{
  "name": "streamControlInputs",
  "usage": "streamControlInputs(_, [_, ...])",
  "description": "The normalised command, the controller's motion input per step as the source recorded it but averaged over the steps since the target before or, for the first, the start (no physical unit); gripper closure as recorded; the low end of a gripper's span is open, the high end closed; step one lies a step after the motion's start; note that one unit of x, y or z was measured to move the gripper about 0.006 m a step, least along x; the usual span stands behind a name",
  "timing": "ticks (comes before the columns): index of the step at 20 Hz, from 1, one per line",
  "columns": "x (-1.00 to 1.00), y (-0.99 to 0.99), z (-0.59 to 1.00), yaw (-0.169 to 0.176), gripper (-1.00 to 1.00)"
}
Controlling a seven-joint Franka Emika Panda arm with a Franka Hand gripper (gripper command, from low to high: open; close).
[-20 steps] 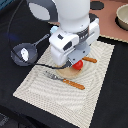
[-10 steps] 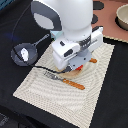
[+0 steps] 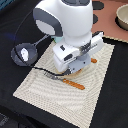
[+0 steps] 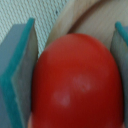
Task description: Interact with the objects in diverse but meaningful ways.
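Observation:
In the wrist view a red tomato point(image 4: 77, 82) fills the gap between my gripper's point(image 4: 75, 65) two teal pads point(image 4: 22, 75), and both pads touch its sides. Behind it shows the beige plate's rim point(image 4: 75, 15). In the exterior view the gripper point(image 3: 75, 70) is low over the plate on the striped placemat point(image 3: 55, 97), and the arm hides the tomato and most of the plate. The dark grey frying pan point(image 3: 22, 52) lies at the exterior view's left with a small white piece point(image 3: 20, 55) in it. The blue cup is mostly hidden behind the arm, and the yellow packet is out of view.
A fork point(image 3: 52, 76) with an orange handle point(image 3: 76, 84) lies on the placemat just in front of the gripper, and a knife lies mostly hidden behind it. A beige bowl point(image 3: 122, 17) stands on a brown mat at the exterior view's upper right. The table is black.
The arm has shifted slightly over the plate and stays low. The pan, fork and knife have not moved.

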Motion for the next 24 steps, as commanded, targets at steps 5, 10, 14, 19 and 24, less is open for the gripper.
streamControlInputs(5, [0.83,0.47,0.3,0.0,1.0])
streamControlInputs(10, [0.15,0.19,0.97,0.009,1.0])
streamControlInputs(14, [-0.37,0.31,1.0,0.094,1.0])
streamControlInputs(19, [-0.43,0.24,1.0,0.101,1.0])
streamControlInputs(24, [-0.42,0.5,0.93,0.151,1.0])
